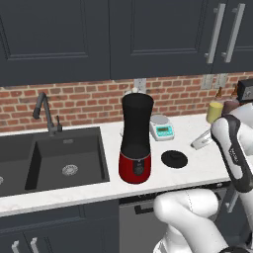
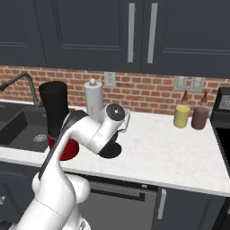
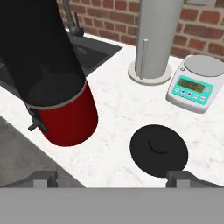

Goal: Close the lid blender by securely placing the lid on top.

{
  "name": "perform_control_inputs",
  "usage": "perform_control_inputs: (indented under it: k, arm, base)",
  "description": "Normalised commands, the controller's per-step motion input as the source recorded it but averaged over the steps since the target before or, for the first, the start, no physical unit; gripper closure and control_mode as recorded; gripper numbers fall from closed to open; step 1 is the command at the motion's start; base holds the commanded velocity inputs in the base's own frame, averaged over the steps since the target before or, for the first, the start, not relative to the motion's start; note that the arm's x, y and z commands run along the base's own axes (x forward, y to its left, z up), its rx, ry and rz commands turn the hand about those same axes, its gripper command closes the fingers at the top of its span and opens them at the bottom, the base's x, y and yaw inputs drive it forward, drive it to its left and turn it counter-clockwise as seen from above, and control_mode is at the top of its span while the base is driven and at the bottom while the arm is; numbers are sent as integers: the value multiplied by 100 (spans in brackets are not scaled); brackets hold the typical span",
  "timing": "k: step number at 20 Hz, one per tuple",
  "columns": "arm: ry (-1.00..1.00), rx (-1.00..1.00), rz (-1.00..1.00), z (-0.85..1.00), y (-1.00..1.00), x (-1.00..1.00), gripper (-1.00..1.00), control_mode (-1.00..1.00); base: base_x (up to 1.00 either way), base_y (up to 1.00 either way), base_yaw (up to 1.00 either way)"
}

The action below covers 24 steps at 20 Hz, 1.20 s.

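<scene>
Item: the lid [image 3: 159, 150] — flat black disc with a small raised centre, lying flat on the white marble counter [image 1: 197, 170], just to the right of the blender [image 1: 136, 141] and apart from it. No label or writing on it that I can read.

Item: the blender — tall black jar on a red base, upright near the counter's front edge, its top open. The black sink [image 1: 54, 160] lies to its left.

Item: kitchen scale [image 3: 194, 84] — white with a teal panel and a small display (figures too blurred to read), behind the lid and clear of it. A paper towel holder [image 3: 154, 39] stands beside it, toward the brick wall.

Item: gripper [image 3: 115, 178] — fingers spread wide, holding nothing, hanging above the counter's front edge on the near side of the lid; one fingertip [image 3: 181, 177] sits just below the lid's rim in the hand view.

Open marble lies all round the lid. A yellow canister [image 2: 181, 116] and a brown canister [image 2: 200, 117] stand well off to the right.
</scene>
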Motion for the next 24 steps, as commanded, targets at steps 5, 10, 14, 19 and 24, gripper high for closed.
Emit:
perform_control_inputs:
  k: [5, 10, 14, 19, 24]
  arm:
    - [12, -1, 47, -25, -70, 40, -100, -100]
    - [5, -7, 45, -49, -17, 15, -100, -100]
    - [-3, -5, 37, -59, 21, 1, -100, -100]
    - [-15, 0, 10, -29, 62, 0, -100, -100]
    - [-7, 0, -1, 0, 41, 1, -100, -100]
  base:
    - [0, 0, 0]
    - [0, 0, 0]
    - [0, 0, 0]
    - [0, 0, 0]
    - [0, 0, 0]
